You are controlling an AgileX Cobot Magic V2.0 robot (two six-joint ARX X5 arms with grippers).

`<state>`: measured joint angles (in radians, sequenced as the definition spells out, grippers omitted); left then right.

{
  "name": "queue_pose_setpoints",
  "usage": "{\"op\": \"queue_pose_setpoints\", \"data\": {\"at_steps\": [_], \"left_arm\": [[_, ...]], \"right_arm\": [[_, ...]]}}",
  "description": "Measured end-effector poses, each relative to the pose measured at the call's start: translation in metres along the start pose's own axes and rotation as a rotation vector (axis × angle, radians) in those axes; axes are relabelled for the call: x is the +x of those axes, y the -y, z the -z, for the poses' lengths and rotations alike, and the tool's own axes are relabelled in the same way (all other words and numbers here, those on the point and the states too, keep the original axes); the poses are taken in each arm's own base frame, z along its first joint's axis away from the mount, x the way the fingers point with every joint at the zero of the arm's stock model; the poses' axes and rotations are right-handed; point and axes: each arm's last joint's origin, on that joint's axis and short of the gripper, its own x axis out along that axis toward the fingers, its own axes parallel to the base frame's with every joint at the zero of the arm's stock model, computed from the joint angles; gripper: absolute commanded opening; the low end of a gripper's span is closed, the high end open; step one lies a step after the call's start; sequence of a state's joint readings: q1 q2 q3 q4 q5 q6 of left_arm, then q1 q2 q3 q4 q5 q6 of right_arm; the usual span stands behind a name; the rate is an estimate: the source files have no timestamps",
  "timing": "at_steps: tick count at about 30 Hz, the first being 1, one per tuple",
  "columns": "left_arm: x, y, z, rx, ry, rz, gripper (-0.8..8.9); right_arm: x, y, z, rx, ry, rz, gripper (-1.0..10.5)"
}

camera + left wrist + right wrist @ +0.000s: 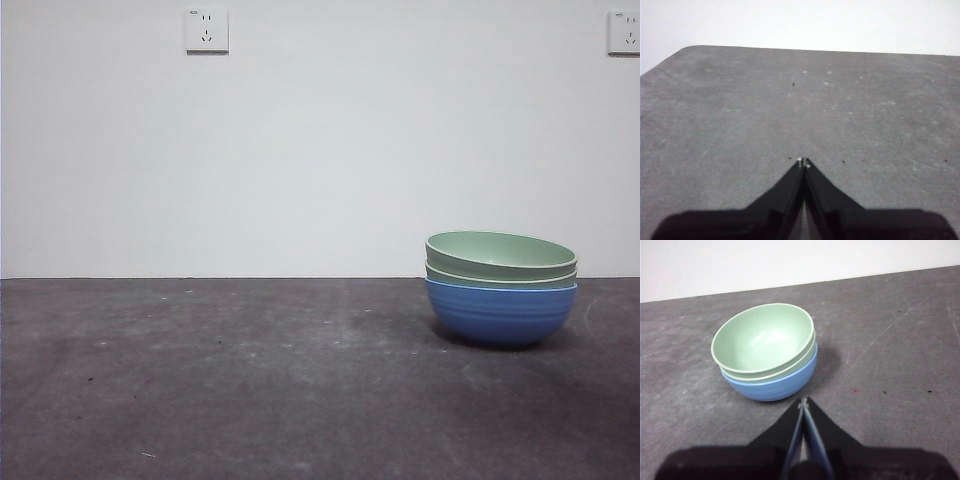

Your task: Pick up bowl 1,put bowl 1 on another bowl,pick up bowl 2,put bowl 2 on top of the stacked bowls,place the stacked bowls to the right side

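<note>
Left gripper: jaws pressed together, nothing between them, only bare grey table ahead of its tips. Right gripper: jaws likewise closed and holding nothing. The stacked bowls stand just beyond its tips, apart from them: two pale green bowls nested in the ribbed blue bowl, upright on the table's right side.

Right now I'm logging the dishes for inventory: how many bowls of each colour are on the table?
Pale green bowls: 2, nested one in the other
Blue bowl: 1, at the bottom of the stack
Total: 3 bowls
</note>
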<state>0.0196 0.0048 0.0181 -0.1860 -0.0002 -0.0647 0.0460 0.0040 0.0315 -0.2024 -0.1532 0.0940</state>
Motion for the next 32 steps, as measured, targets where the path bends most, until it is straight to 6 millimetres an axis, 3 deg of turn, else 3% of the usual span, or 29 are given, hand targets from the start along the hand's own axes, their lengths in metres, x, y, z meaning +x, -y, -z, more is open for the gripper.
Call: {"op": "queue_pose_setpoints", "data": {"at_steps": [32], "left_arm": [[0.0,0.0,0.0,0.0,0.0,0.0,-0.03]], "right_arm": [[0.0,0.0,0.0,0.019,0.0,0.0,0.0]]}}
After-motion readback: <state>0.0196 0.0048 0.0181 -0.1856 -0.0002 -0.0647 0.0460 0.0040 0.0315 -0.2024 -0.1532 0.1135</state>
